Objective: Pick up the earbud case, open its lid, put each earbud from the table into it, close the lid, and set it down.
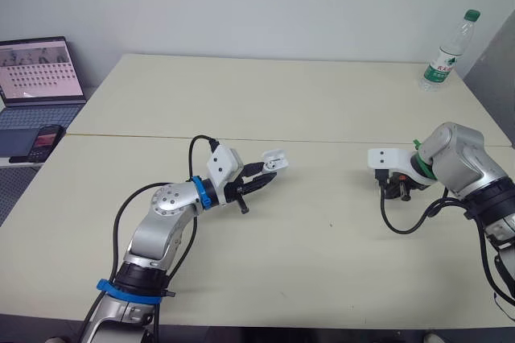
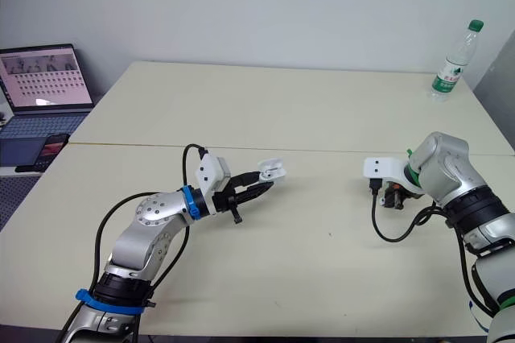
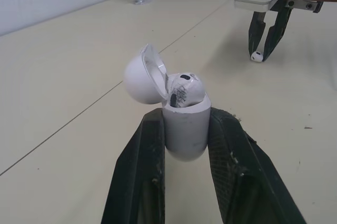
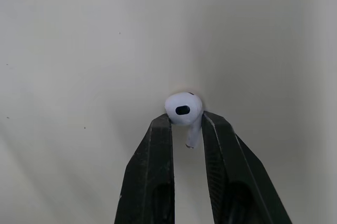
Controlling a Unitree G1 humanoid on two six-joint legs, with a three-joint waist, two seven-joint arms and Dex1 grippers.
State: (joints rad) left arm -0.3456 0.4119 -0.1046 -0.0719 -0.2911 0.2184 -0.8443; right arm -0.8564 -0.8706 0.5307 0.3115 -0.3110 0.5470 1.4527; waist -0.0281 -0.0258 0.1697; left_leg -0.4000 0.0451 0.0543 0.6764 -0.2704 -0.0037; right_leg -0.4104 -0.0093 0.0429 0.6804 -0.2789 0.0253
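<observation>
**Case held open on the left, loose earbud pinched on the right**

A wide pale table [image 1: 322, 101] with a seam across its width takes up most of the scene. Off its far left corner stands an open laptop [image 1: 40, 69] with a lit screen. A clear water bottle [image 1: 449, 51] with a green cap stands upright at the far right corner. A dark phone [image 1: 47, 138] lies in front of the laptop, off the table's left edge.

The left gripper [image 1: 265, 175] is held over the near half of the table, left of centre, pointing toward the right. Its two black fingers are clamped on the earbud case [image 3: 184, 129], one on each side of the white body, with the case upright between the tips. The lid [image 3: 141, 74] is swung back on its hinge and stands open. One seated earbud [image 3: 185, 88] shows in the mouth of the case.

The right gripper [image 4: 187, 124] is well apart from the case, over the right side of the table, pointing downward. Its fingers are closed on the second earbud [image 4: 184, 109]. The white head sits at the fingertips and the stem hangs back between them. It is close to the table surface, but I cannot tell whether it touches.
</observation>
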